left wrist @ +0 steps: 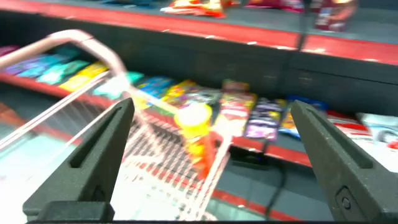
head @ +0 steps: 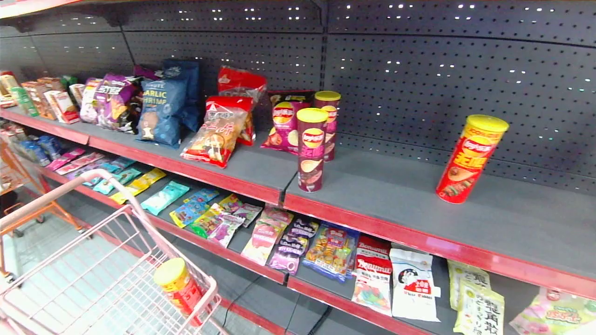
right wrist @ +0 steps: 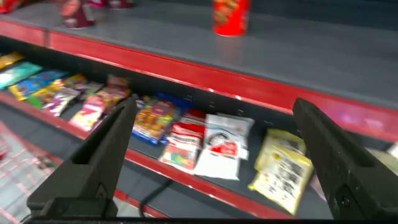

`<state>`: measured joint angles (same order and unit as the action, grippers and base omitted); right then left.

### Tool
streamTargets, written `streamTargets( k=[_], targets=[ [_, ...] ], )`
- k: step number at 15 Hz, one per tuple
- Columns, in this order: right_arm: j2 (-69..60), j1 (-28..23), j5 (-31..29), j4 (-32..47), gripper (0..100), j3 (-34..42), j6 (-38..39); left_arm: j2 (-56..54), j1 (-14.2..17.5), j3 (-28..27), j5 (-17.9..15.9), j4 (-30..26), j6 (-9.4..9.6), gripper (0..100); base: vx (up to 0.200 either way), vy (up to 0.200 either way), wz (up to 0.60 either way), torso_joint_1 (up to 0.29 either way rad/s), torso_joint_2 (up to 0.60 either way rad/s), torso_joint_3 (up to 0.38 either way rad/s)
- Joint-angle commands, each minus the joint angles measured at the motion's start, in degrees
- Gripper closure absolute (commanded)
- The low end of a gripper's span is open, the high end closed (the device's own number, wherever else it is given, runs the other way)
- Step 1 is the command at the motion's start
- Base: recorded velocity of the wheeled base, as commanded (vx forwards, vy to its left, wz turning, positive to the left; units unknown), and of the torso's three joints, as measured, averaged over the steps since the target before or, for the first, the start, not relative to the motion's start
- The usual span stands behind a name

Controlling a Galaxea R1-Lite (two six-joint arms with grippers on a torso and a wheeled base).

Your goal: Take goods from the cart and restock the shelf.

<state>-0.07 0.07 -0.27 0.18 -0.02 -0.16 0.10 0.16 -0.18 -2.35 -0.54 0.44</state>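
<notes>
Red can (head: 179,284) in cart (head: 46,199) corner nearest shelf (head: 372,225), left gripper (left wrist: 211,106) spread, right gripper (right wrist: 214,102) spread before shelf's red edge

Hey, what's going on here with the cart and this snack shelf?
A two-armed robot is restocking. Both pincers are open and empty. The left pincer is by the pink cart, pointed at the red canister inside it. The right pincer faces the snack packets one level down. A matching canister already stands on the upper shelf, right of two maroon canisters.
</notes>
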Motion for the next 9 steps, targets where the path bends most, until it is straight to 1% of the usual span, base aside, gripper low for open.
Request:
streamTargets(
  k=[1, 3, 8, 9],
  targets=[
    [0.07, 0.01, 0.0, -0.01, 0, 0.02, -0.02, 0.08, 0.02, 0.01, -0.02, 0.01, 0.0, 0, 0.0, 0.0, 0.6, 0.002, 0.0, 0.002],
    [0.07, 0.01, 0.0, -0.01, 0, 0.02, -0.02, 0.08, 0.02, 0.01, -0.02, 0.01, 0.0, 0, 0.0, 0.0, 0.6, 0.002, 0.01, 0.005],
    [0.07, 0.01, -0.08, -0.09, 0, 0.02, 0.25, 0.08, 0.02, 0.01, 0.07, 0.01, 0.0, 0, 0.0, 0.0, 0.0, 0.0, 0.0, 0.0],
    [0.07, -0.07, -0.08, -0.09, 0, 0.02, 0.25, 0.08, 0.02, 0.01, 0.07, 0.01, 0.0, 0, 0.0, 0.0, 0.0, -0.105, 0.26, 0.139]
  ],
)
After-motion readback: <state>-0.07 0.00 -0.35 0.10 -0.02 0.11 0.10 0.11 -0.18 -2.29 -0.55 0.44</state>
